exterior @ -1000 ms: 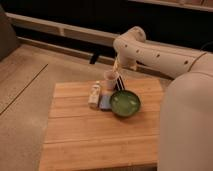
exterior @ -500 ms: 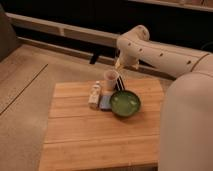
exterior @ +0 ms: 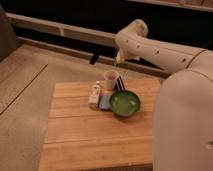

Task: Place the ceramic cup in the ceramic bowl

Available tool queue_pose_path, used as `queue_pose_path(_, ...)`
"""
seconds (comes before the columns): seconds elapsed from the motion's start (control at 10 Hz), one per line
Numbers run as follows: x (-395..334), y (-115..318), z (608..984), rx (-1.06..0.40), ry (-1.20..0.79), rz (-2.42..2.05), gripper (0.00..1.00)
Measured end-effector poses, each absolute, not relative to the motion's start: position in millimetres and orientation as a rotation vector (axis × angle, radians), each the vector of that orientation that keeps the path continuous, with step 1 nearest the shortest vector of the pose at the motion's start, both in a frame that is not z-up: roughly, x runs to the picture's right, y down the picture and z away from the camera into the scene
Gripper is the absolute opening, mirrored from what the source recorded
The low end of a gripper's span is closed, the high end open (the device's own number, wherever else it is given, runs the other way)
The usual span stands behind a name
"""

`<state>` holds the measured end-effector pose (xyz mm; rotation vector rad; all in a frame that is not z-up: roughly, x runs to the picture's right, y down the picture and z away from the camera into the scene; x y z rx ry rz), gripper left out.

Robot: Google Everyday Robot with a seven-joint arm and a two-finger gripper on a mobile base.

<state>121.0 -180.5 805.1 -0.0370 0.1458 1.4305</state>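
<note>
Arm (exterior: pixel 150 47) bends down; pincer (exterior: pixel 120 82) just beside ceramic cup (exterior: pixel 110 78), its state unclear.

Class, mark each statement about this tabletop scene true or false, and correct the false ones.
1. The small off-white ceramic cup sits inside the round green ceramic bowl. False: it stands on the wooden table, behind the bowl.
2. The gripper is beside the cup, on its right in the picture. True.
3. The upright white carton stands left of the flat blue rectangle. True.
4. The bowl holds the carton. False: the carton stands on the table.
</note>
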Motion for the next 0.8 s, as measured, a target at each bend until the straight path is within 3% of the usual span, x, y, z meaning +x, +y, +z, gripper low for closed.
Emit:
queue_pose_path(0.4,81.4,-174.3,842.3,-0.144,0.078,1.411,0.65)
queue_pose_path(0.8,87.2,-160.0,881.9,-0.229,0.128,1.407,0.65)
